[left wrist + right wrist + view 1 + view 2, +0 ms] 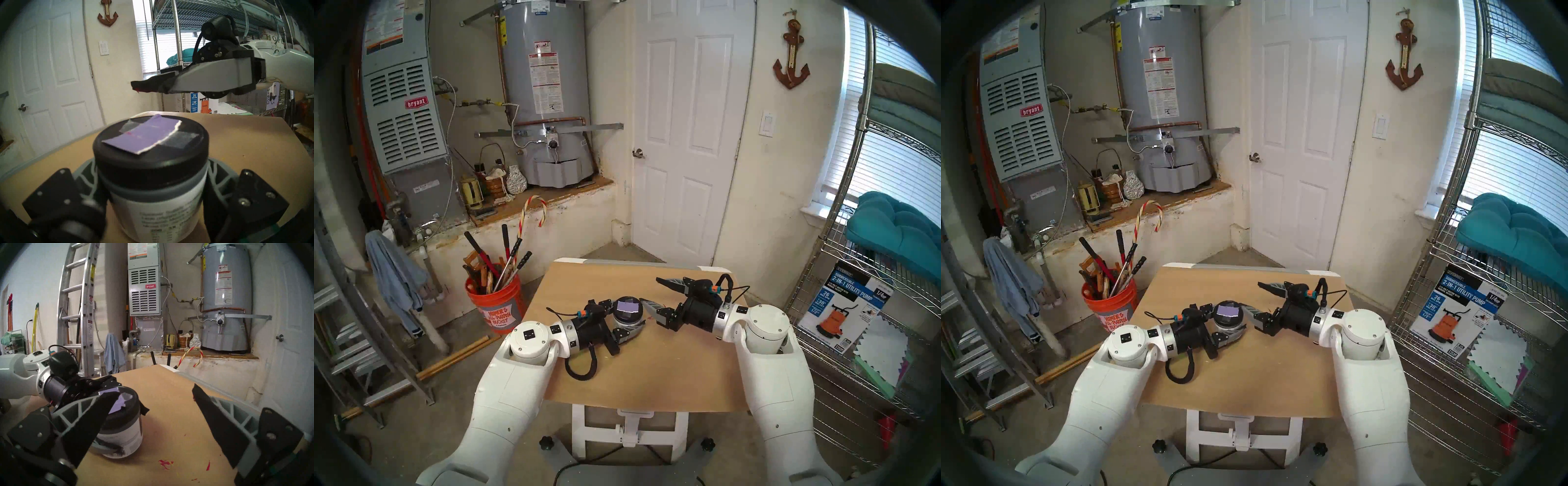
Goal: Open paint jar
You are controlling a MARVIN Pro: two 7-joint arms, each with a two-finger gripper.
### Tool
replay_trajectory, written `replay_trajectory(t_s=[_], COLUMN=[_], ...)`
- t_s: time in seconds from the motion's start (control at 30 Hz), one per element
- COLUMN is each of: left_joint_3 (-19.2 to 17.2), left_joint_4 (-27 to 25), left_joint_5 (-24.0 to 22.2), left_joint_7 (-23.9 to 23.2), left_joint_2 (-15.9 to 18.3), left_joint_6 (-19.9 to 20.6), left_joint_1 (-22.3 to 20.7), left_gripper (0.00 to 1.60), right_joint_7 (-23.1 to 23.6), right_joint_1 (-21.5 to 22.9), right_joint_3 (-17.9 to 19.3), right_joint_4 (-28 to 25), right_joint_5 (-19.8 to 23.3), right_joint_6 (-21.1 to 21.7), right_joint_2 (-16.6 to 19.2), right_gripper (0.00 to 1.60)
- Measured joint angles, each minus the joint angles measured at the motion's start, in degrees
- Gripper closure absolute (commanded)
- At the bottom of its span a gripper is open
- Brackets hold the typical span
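Observation:
The paint jar (628, 310) stands on the wooden table (653, 366), left of centre. Its black lid (149, 140) with a taped lilac swatch is on. The white label (156, 212) faces the left wrist camera. My left gripper (629, 317) is shut on the jar body below the lid, one finger on each side (85, 174). My right gripper (650, 290) is open and empty just right of the jar. Its nearer finger (203, 76) hovers beside and slightly above the lid without touching it. The jar also shows in the right wrist view (122, 421).
Red paint flecks (165, 463) mark the table by my right gripper. An orange bucket of tools (493, 302) stands on the floor at the left. A wire shelf (857, 305) with boxes stands at the right. A ladder (76, 310) leans at the far left.

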Motion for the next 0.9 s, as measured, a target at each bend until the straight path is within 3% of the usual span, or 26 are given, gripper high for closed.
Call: replay_trajectory(t_s=[0.57,0.9], left_joint_3=[2.01,2.04], left_joint_4=[-2.68,-2.87], left_joint_5=[2.01,2.55], left_joint_7=[-1.60,-1.86], left_joint_2=[1.41,1.72], left_joint_6=[5.21,6.12], left_joint_1=[0.43,0.05], left_gripper=[1.60,1.60], right_joint_7=[-0.44,0.20], right_joint_1=[0.04,0.06], right_joint_3=[0.23,0.32], right_joint_4=[0.18,0.31], right_joint_5=[0.12,0.14], right_joint_6=[-0.58,-0.75], right_joint_2=[-0.26,-0.26], right_gripper=[0.00,0.00])
